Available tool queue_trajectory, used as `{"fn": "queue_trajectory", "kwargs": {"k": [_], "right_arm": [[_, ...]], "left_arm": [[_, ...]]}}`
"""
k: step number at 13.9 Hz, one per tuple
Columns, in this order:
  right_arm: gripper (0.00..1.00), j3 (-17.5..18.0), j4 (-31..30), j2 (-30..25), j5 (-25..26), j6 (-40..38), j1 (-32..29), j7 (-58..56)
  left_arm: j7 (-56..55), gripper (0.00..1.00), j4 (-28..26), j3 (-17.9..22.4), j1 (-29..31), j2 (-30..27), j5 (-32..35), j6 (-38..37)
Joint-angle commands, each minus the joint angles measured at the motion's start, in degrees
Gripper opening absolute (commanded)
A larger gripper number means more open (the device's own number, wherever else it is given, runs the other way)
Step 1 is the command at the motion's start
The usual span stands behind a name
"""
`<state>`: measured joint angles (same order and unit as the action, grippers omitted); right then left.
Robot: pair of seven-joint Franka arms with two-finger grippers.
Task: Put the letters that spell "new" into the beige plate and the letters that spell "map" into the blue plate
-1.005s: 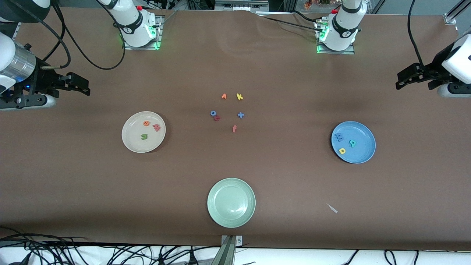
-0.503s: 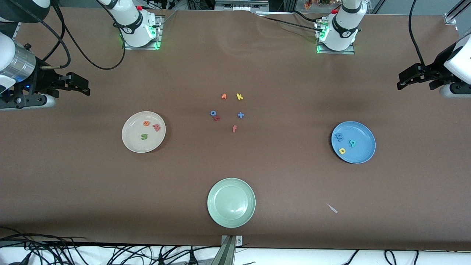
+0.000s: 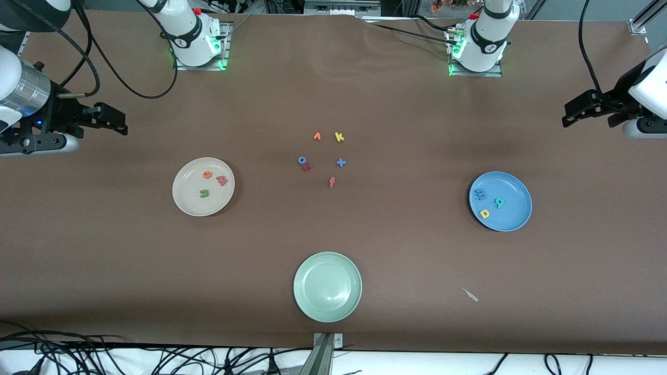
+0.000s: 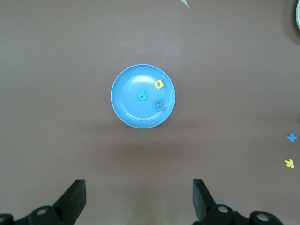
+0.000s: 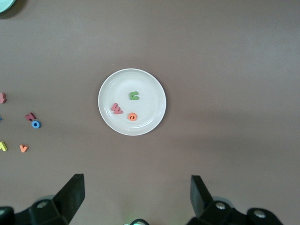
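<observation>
The beige plate (image 3: 190, 202) (image 5: 150, 112) holds the green n (image 3: 204, 194) (image 5: 134, 95), orange e (image 3: 207, 175) (image 5: 133, 116) and pinkish-red w (image 3: 222, 180) (image 5: 116, 108). In the blue plate (image 3: 515, 216) (image 4: 129, 110) lie the blue m (image 3: 480, 195) (image 4: 161, 105), teal p (image 3: 499, 202) (image 4: 142, 96) and yellow a (image 3: 485, 213) (image 4: 159, 84). My right gripper (image 3: 115, 121) (image 5: 137, 194) hangs open and empty, high over its end of the table. My left gripper (image 3: 572, 112) (image 4: 139, 197) is likewise open and empty over the left arm's end.
A pale green plate (image 3: 312, 271) sits empty near the front edge. Mid-table lie loose letters: orange v (image 3: 317, 136), yellow k (image 3: 339, 137), blue o (image 3: 301, 160), a red letter (image 3: 307, 167), a blue plus (image 3: 341, 163), red-orange f (image 3: 332, 182). A white scrap (image 3: 470, 295) lies nearer the front camera than the blue plate.
The left arm has drawn back very slightly toward its end of the table. The right arm, the plates and the letters have not moved.
</observation>
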<state>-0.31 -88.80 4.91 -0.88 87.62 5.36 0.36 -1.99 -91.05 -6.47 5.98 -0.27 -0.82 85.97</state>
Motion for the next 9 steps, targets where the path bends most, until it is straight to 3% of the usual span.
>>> {"fn": "queue_trajectory", "kwargs": {"k": [1,9], "right_arm": [[1.00,0.23,1.09,0.18,1.15,-0.79,-0.35,-1.50],[1.00,0.14,1.09,0.18,1.41,-0.70,-0.35,-1.50]], "left_arm": [[0.59,1.00,0.43,-0.48,0.18,0.27,1.08,0.16],[0.59,1.00,-0.01,-0.56,-0.18,0.18,1.26,0.43]]}}
